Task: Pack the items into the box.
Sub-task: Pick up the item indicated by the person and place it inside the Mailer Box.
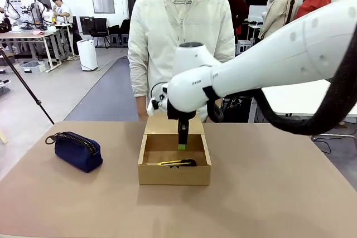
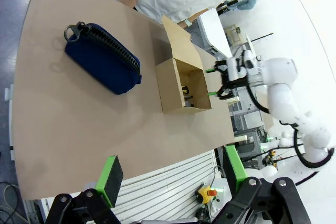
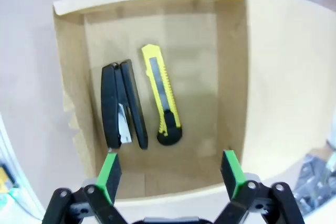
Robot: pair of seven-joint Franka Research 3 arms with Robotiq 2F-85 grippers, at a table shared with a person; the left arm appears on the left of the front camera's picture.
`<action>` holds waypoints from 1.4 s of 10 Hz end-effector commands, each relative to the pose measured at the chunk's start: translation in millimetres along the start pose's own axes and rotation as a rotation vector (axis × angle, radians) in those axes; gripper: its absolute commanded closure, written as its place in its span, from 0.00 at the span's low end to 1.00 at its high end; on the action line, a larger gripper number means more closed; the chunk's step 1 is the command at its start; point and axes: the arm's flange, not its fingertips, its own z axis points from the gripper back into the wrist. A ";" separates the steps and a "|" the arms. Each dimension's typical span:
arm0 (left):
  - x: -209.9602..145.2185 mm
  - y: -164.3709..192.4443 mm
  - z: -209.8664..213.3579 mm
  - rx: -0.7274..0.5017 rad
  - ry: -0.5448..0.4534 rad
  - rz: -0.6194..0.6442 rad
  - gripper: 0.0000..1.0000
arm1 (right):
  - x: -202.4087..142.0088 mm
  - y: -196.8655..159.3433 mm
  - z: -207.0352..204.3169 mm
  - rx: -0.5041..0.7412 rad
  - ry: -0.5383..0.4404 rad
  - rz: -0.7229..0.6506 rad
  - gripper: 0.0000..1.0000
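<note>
Hanging over the box (image 1: 174,175), the right gripper (image 1: 182,146) points straight down with its green-padded fingers spread wide and nothing between them. In its own wrist view, the right gripper (image 3: 170,169) looks down into the box (image 3: 231,77), and two items lie on the floor inside. The black stapler (image 3: 122,106) and the yellow-and-black utility knife (image 3: 161,95) lie side by side, close but apart. In the front view the knife (image 1: 177,163) lies along the near wall. The fingertips seem to reach just inside the rim, though the angle makes that hard to judge. The hinged flap stands open at the far side, toward the person (image 1: 181,37) behind the table (image 1: 268,193).

The navy-blue pouch (image 1: 78,150) sits on the tabletop well to the robot's left of the box, zipped, its loop at the far left end. The left gripper (image 2: 170,174) is raised well above the table edge, fingers apart and empty. Below it in the left wrist view are the pouch (image 2: 102,56) and the box (image 2: 170,85).
</note>
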 end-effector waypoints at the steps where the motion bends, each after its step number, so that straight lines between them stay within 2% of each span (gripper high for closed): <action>1: 0.3 0.9 0.4 -0.018 -0.010 -0.017 0.00 | -50.6 17.0 66.0 0.036 -0.051 -0.188 0.00; 3: 0.3 0.9 0.4 -0.018 -0.010 -0.017 0.00 | -124.5 36.0 132.7 0.119 -0.066 -0.420 0.00; 4: 0.3 0.9 0.4 -0.018 -0.010 -0.017 0.00 | -165.8 47.2 155.3 0.161 -0.118 -0.556 0.00; 6: 0.3 0.9 0.4 -0.018 -0.010 -0.017 0.00 | -262.7 77.1 187.7 0.249 -0.311 -0.829 0.00; 7: 0.3 0.9 0.4 -0.018 -0.010 -0.017 0.00 | -310.4 94.3 199.9 0.401 -0.493 -1.011 0.00; 8: 0.3 0.9 0.4 -0.018 -0.010 -0.017 0.00 | -356.0 114.4 204.8 0.473 -0.747 -1.196 0.00; 9: 0.3 0.9 0.4 -0.018 -0.010 -0.017 0.00 | -398.2 136.6 200.5 0.634 -1.006 -1.351 0.00; 10: 0.3 0.9 0.4 -0.018 -0.010 -0.017 0.00 | -424.4 154.3 188.9 0.721 -1.179 -1.228 0.00; 12: 0.3 0.9 0.4 -0.018 -0.010 -0.017 0.00 | -452.8 159.5 159.8 0.802 -1.271 -1.285 0.00; 13: 0.3 0.9 0.4 -0.018 -0.010 -0.017 0.00 | -452.6 143.9 146.3 0.722 -1.236 -1.402 0.00; 14: 0.3 0.9 0.4 -0.018 -0.010 -0.017 0.00 | -460.1 165.2 174.8 0.726 -0.913 -1.197 0.00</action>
